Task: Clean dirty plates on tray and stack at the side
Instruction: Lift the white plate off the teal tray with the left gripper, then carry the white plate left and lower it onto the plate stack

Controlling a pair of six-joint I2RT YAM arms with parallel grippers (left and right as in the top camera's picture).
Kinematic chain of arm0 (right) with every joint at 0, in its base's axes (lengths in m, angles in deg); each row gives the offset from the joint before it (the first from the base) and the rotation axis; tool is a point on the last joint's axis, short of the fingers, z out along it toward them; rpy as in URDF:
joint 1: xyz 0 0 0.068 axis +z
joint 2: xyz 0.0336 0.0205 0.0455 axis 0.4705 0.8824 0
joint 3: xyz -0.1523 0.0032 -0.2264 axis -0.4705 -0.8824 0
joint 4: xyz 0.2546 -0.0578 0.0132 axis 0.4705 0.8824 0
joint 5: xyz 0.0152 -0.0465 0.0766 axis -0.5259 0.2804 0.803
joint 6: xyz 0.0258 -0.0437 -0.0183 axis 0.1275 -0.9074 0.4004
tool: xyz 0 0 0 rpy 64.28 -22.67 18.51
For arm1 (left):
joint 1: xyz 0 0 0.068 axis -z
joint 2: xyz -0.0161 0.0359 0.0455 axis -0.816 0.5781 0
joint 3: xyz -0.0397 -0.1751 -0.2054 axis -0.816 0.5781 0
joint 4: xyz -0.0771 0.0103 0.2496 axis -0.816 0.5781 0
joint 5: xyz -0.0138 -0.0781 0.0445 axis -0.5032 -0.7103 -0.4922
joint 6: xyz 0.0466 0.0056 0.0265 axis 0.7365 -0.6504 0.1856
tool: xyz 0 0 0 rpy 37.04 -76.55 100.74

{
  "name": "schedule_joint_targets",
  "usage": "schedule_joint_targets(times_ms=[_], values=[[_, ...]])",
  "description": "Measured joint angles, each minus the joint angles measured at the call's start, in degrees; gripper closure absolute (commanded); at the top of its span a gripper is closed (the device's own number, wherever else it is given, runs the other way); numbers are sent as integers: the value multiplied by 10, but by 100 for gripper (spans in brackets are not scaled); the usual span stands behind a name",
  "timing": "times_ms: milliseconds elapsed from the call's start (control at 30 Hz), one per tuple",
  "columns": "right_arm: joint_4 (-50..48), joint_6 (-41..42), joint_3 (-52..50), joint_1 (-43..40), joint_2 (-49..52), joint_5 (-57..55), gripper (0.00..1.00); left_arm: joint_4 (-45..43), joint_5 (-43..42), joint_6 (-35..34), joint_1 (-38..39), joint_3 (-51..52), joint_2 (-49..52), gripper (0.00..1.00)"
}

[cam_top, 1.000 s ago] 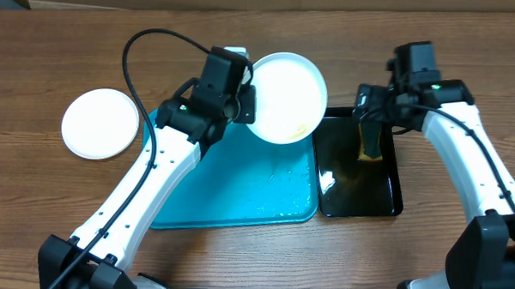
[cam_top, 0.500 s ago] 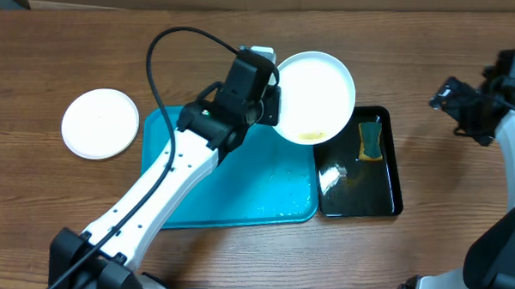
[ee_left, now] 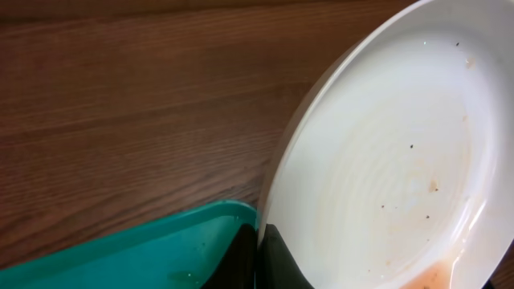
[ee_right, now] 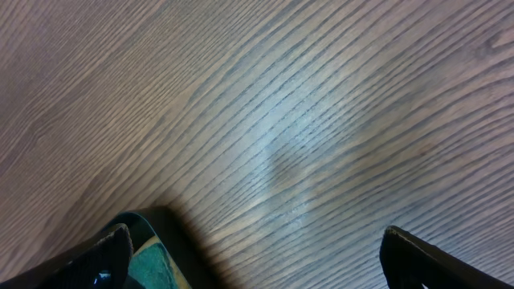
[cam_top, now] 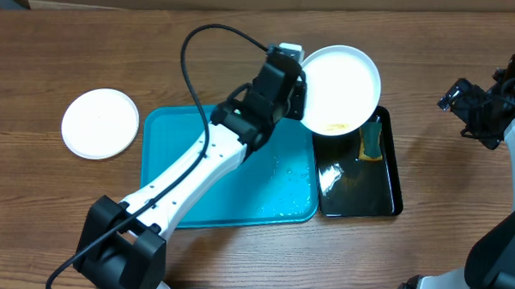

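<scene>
My left gripper [cam_top: 298, 93] is shut on the rim of a white plate [cam_top: 341, 89] and holds it tilted above the top of the black tray [cam_top: 388, 199]. The plate carries a brown-yellow smear at its lower edge [ee_left: 434, 277]; the fingers [ee_left: 259, 261] pinch its rim in the left wrist view. The turquoise tray [cam_top: 230, 191] lies below with no plates on it, only water drops. A second white plate [cam_top: 100, 123] rests on the table at the left. My right gripper [cam_top: 467, 104] is open and empty over bare table at the far right [ee_right: 257, 257].
A green-and-yellow sponge [cam_top: 371, 142] lies in the black tray, with a wet patch [cam_top: 330, 176] beside it. A black cable [cam_top: 210, 66] loops above the left arm. The sponge's corner shows in the right wrist view [ee_right: 148, 261].
My left gripper has carried the plate right, from above the turquoise tray's corner to over the black tray. My right gripper has left the sponge and pulled away to the far right.
</scene>
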Motion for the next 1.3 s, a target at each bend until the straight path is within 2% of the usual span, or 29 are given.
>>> schedule_joint_targets(times_ms=[167, 667, 1067, 1300], values=[[0, 0, 0, 0, 0, 0, 0, -17, 63, 43, 45, 0, 0, 96], [0, 0, 0, 0, 0, 1, 0, -47, 308, 244, 164, 0, 2, 96], [0, 0, 0, 0, 0, 1, 0, -126, 432, 403, 249, 0, 3, 96], [0, 0, 0, 0, 0, 1, 0, -148, 476, 488, 270, 0, 4, 96]])
